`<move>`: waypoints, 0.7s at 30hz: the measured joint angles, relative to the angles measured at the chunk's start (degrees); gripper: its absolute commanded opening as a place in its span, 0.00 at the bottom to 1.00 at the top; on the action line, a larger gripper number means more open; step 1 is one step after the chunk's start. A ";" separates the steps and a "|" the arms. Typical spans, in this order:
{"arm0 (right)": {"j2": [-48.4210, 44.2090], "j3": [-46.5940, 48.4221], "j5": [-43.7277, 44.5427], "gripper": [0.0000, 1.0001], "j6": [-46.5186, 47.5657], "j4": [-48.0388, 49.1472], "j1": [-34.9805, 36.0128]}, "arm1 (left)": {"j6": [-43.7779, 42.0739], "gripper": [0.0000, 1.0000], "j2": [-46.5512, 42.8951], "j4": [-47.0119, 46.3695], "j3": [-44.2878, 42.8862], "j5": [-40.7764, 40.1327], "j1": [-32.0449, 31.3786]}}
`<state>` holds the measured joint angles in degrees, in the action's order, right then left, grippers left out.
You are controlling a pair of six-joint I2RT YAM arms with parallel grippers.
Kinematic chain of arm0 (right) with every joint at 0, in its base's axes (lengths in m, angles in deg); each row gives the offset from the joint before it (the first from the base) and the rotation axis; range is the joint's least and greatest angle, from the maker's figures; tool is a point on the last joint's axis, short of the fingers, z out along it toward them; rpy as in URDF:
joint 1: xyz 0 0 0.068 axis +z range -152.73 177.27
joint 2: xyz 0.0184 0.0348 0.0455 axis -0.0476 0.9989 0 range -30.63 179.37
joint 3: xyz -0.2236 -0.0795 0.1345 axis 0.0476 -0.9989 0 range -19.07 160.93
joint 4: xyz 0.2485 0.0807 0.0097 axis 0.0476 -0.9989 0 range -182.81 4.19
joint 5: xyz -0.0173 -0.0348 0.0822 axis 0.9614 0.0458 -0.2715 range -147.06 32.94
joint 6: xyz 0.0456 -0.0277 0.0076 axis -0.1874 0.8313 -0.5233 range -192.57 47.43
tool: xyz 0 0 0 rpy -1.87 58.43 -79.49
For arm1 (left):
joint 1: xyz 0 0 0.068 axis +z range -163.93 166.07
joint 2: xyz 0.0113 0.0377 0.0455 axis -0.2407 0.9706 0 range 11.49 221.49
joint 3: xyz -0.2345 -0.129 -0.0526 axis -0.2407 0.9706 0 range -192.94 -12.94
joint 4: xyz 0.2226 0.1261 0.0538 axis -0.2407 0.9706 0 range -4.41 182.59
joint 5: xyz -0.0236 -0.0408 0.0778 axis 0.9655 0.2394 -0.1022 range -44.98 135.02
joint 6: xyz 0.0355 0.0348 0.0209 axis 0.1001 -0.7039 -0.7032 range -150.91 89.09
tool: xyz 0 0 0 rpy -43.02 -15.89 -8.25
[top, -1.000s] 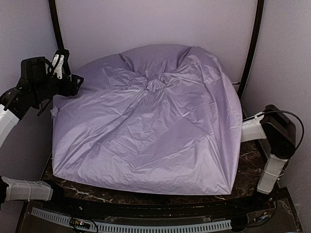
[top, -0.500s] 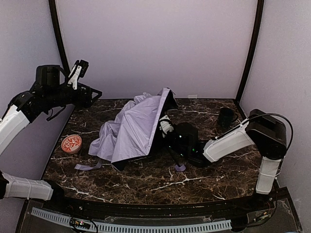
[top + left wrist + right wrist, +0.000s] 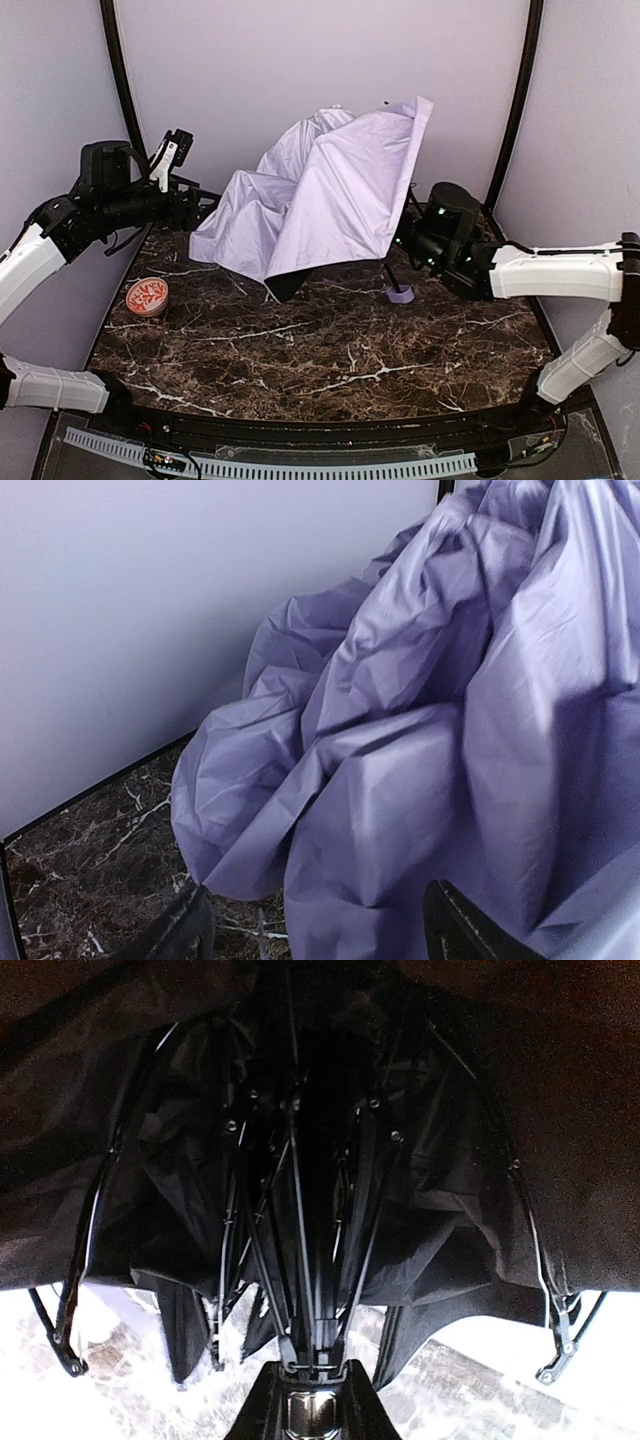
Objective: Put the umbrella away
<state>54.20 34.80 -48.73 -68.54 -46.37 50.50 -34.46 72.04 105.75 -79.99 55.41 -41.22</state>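
The umbrella [image 3: 320, 195] is half collapsed and held up above the back of the table, lavender fabric outside, black lining underneath. Its thin black shaft slants down to the small lavender handle knob [image 3: 400, 293], which hangs above the marble. My right gripper [image 3: 404, 238] is shut on the shaft at the rib hub; in the right wrist view [image 3: 315, 1375] the black ribs [image 3: 300, 1190] and lining fan out above it. My left gripper [image 3: 205, 203] is open at the fabric's left edge. In the left wrist view the fabric [image 3: 420, 730] bulges between its spread fingers [image 3: 185, 930].
A round orange-red tin [image 3: 147, 296] lies at the table's left side. Black frame posts [image 3: 512, 110] stand at the back corners before a white wall. The dark marble table [image 3: 330, 360] lies in front of the umbrella.
The canopy went from spread over the table to collapsed. Since half a second ago, my right arm has lifted the umbrella up, back and right. The left gripper has come close to the fabric.
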 measured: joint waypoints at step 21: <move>-17.97 16.13 -18.03 0.00 9.29 -34.97 -7.26 | -0.92 0.67 -4.42 -1.11 4.66 3.52 -1.92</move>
<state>36.24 50.93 -66.76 -59.25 -81.34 43.25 -35.38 67.63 104.64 -75.33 58.93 -43.14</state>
